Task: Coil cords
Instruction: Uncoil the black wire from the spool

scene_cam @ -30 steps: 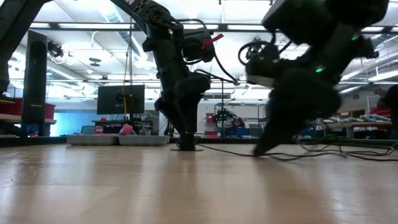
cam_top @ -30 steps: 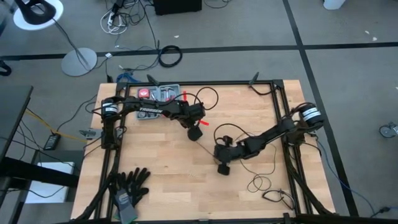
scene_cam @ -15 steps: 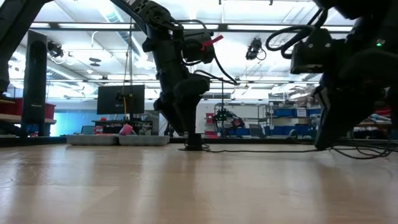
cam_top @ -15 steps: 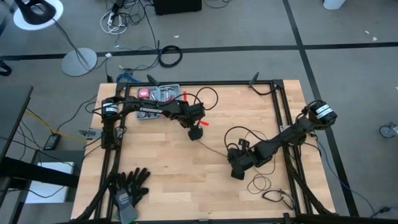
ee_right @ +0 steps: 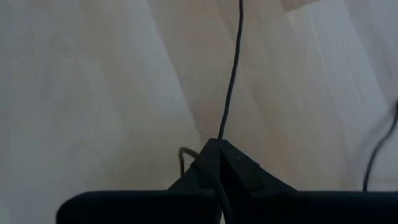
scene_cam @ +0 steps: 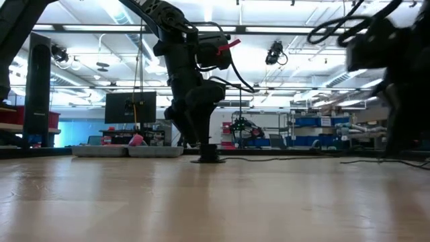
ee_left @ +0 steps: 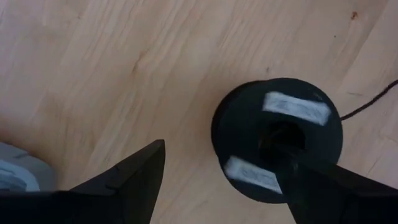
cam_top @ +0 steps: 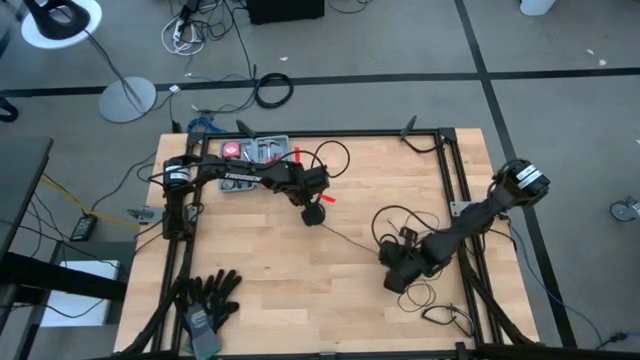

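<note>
Left gripper (cam_top: 315, 214): You have it at the centre of the high view, just below the grey tray (cam_top: 262, 151). Its jaws stand apart, the left one clear of the disc (ee_left: 278, 139), the right one over its middle; I cannot tell whether that one touches it.

Right gripper (cam_top: 396, 275): You will find it at the lower right of the high view. Its jaws are closed on the cord (ee_right: 232, 74), which leaves them at the tip in the right wrist view.

Cord, position: It runs as a thin dark line from the disc across the surface (cam_top: 250, 260) to the right gripper. Loose loops lie around and below that gripper, toward the lower right corner.

Cord, handling: Judge it light, limp and thin. It should bend freely, hold no shape of its own and snag readily on its own loops.

Disc, handling: Judge it rigid and the heaviest part, a fair anchor for winding.

Where to take hold: Grip the disc across its rim; pinch the wire well along its straight run, clear of the loops.

Other items: Black gloves (cam_top: 206, 298) lie at the lower left.
</note>
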You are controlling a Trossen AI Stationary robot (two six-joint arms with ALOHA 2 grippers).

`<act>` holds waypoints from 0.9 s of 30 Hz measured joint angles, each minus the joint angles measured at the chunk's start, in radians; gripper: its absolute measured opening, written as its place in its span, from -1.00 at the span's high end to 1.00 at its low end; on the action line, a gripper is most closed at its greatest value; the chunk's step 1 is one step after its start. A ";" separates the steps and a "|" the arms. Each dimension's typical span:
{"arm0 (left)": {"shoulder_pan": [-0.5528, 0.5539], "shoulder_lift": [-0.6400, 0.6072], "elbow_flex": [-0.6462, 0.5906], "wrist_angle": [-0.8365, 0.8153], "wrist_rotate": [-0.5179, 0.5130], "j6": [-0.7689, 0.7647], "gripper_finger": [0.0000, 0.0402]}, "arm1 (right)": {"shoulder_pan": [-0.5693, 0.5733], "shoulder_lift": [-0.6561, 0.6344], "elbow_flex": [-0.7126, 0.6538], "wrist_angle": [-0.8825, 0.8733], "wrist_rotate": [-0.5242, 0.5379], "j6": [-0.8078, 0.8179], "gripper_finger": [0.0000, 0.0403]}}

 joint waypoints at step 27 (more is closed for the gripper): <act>0.000 0.000 0.008 0.002 -0.022 0.004 -0.46 | 0.125 -0.038 0.001 0.016 0.305 0.114 1.00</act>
